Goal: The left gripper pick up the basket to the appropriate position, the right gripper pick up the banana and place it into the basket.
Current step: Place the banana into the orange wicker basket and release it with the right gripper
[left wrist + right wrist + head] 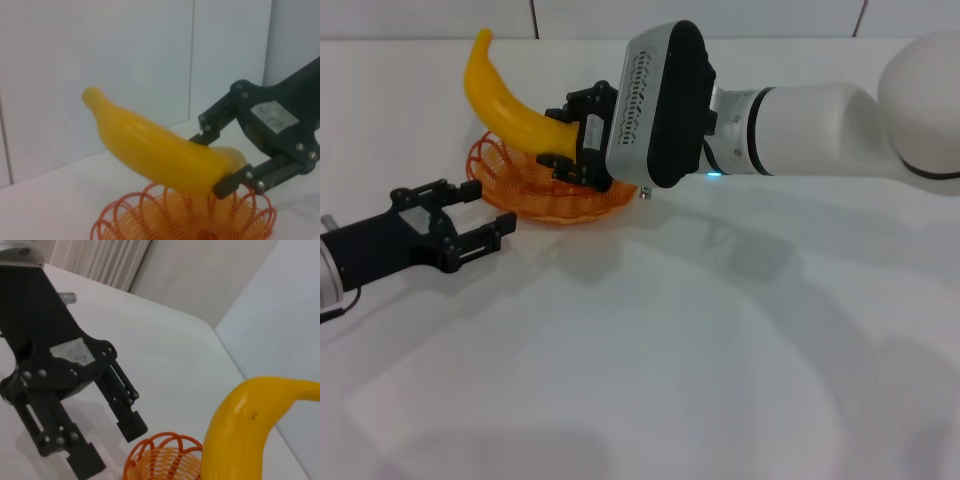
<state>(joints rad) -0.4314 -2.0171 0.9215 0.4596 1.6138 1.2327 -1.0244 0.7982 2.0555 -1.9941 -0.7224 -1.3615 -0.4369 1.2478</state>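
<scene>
The orange wire basket [525, 190] sits on the white table left of centre; it also shows in the left wrist view [165, 220] and the right wrist view [160, 460]. My right gripper [563, 142] is shut on the yellow banana [505, 95] and holds it tilted just above the basket. The left wrist view shows that claw [220, 165] clamped on the banana [155, 150] near one end. The banana also shows in the right wrist view [240, 435]. My left gripper [485, 215] is open and empty, just left of the basket, apart from it; it also shows in the right wrist view [112, 442].
The white table [670, 350] spreads out in front of the basket. A white tiled wall [440, 18] stands close behind the basket. My right forearm [800, 115] reaches in from the right across the back of the table.
</scene>
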